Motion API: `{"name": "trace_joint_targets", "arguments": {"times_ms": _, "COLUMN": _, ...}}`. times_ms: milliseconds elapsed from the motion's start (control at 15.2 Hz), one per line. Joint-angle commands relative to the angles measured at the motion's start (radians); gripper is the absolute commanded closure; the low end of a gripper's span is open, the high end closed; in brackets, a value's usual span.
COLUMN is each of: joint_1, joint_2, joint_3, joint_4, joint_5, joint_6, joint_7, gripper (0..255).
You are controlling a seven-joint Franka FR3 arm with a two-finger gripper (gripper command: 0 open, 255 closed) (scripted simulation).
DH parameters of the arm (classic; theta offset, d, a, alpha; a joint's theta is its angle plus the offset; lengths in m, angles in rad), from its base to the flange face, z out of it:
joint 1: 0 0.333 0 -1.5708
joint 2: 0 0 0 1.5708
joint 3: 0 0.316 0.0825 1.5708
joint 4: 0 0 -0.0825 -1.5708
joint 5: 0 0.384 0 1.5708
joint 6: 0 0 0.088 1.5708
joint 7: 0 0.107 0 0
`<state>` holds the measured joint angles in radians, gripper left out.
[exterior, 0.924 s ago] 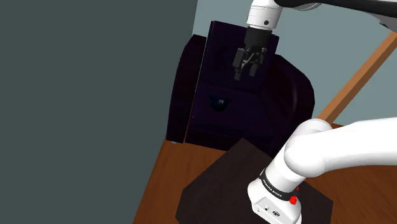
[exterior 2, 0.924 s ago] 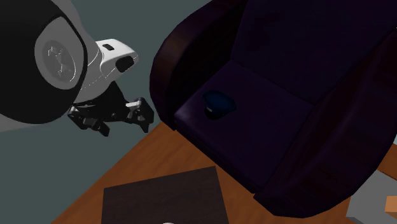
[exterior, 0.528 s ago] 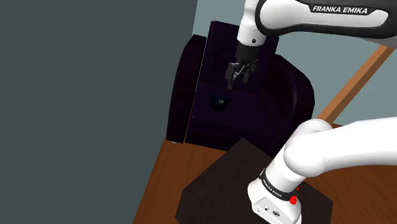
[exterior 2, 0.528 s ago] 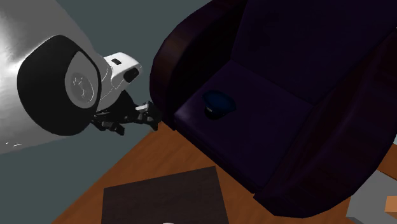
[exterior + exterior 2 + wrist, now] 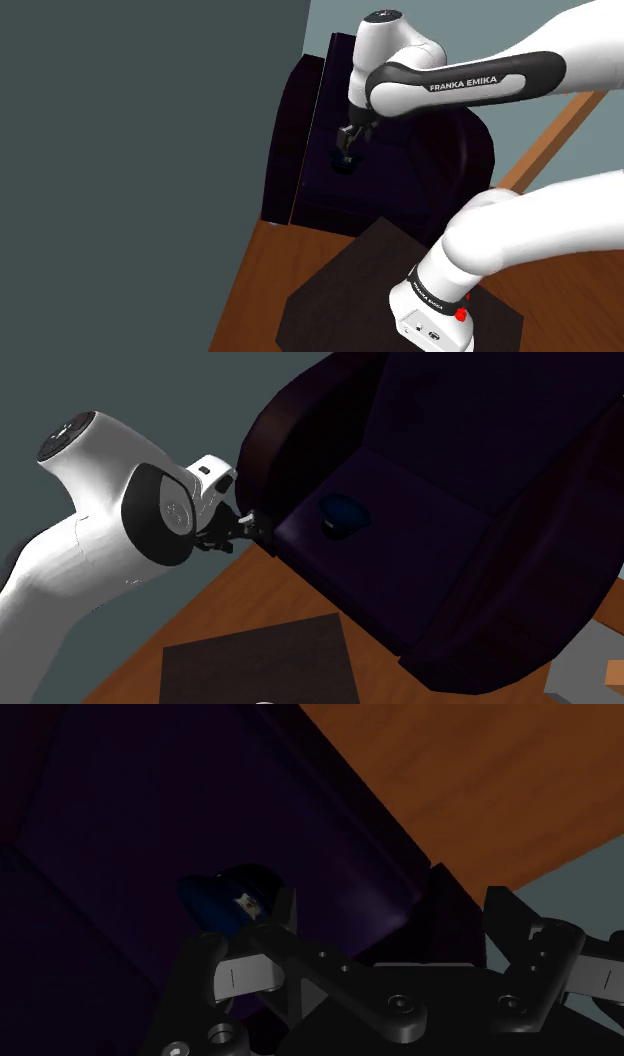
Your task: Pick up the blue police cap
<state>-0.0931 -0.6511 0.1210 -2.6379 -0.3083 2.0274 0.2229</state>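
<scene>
in the second exterior view the end effector (image 5: 250,524) hangs at the armchair's (image 5: 450,592) front edge, its fingers (image 5: 505,919) standing apart. to its right, the blue police cap (image 5: 343,512) rests on the seat. it looks light, with a soft crown, so pinching the stiffer brim seems safest. since earlier, the arm has swung down close to the cap.

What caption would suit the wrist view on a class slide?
Open jaws hang near the blue cap on a dark armchair, wooden floor beyond.
</scene>
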Motion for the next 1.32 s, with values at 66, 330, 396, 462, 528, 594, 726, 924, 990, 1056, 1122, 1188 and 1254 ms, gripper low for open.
{"name": "trace_joint_targets", "arguments": {"times_ms": 66, "joint_1": -0.054, "joint_2": 0.081, "joint_3": 0.033, "joint_4": -0.04, "joint_5": -0.115, "joint_6": 0.15, "joint_7": 0.072, "gripper": 0}}
{"name": "trace_joint_targets", "arguments": {"times_ms": 330, "joint_1": -0.161, "joint_2": 0.219, "joint_3": 0.091, "joint_4": -0.044, "joint_5": -0.321, "joint_6": 0.312, "joint_7": 0.215, "gripper": 0}}
{"name": "trace_joint_targets", "arguments": {"times_ms": 396, "joint_1": -0.193, "joint_2": 0.258, "joint_3": 0.108, "joint_4": -0.037, "joint_5": -0.385, "joint_6": 0.345, "joint_7": 0.262, "gripper": 0}}
{"name": "trace_joint_targets", "arguments": {"times_ms": 462, "joint_1": -0.224, "joint_2": 0.297, "joint_3": 0.125, "joint_4": -0.026, "joint_5": -0.453, "joint_6": 0.372, "joint_7": 0.314, "gripper": 0}}
{"name": "trace_joint_targets", "arguments": {"times_ms": 528, "joint_1": -0.256, "joint_2": 0.338, "joint_3": 0.142, "joint_4": -0.012, "joint_5": -0.527, "joint_6": 0.394, "joint_7": 0.369, "gripper": 0}}
{"name": "trace_joint_targets", "arguments": {"times_ms": 594, "joint_1": -0.286, "joint_2": 0.38, "joint_3": 0.157, "joint_4": 0.005, "joint_5": -0.604, "joint_6": 0.409, "joint_7": 0.427, "gripper": 0}}
{"name": "trace_joint_targets", "arguments": {"times_ms": 726, "joint_1": -0.336, "joint_2": 0.466, "joint_3": 0.181, "joint_4": 0.048, "joint_5": -0.763, "joint_6": 0.42, "joint_7": 0.548, "gripper": 0}}
{"name": "trace_joint_targets", "arguments": {"times_ms": 924, "joint_1": -0.378, "joint_2": 0.595, "joint_3": 0.195, "joint_4": 0.125, "joint_5": -0.988, "joint_6": 0.395, "joint_7": 0.715, "gripper": 0}}
{"name": "trace_joint_targets", "arguments": {"times_ms": 990, "joint_1": -0.384, "joint_2": 0.637, "joint_3": 0.194, "joint_4": 0.152, "joint_5": -1.056, "joint_6": 0.378, "joint_7": 0.764, "gripper": 0}}
{"name": "trace_joint_targets", "arguments": {"times_ms": 1056, "joint_1": -0.387, "joint_2": 0.678, "joint_3": 0.191, "joint_4": 0.181, "joint_5": -1.119, "joint_6": 0.36, "joint_7": 0.807, "gripper": 0}}
{"name": "trace_joint_targets", "arguments": {"times_ms": 1122, "joint_1": -0.389, "joint_2": 0.718, "joint_3": 0.186, "joint_4": 0.209, "joint_5": -1.178, "joint_6": 0.34, "joint_7": 0.847, "gripper": 0}}
{"name": "trace_joint_targets", "arguments": {"times_ms": 1188, "joint_1": -0.388, "joint_2": 0.757, "joint_3": 0.181, "joint_4": 0.238, "joint_5": -1.233, "joint_6": 0.319, "joint_7": 0.882, "gripper": 0}}
{"name": "trace_joint_targets", "arguments": {"times_ms": 1254, "joint_1": -0.387, "joint_2": 0.795, "joint_3": 0.174, "joint_4": 0.267, "joint_5": -1.285, "joint_6": 0.297, "joint_7": 0.914, "gripper": 0}}
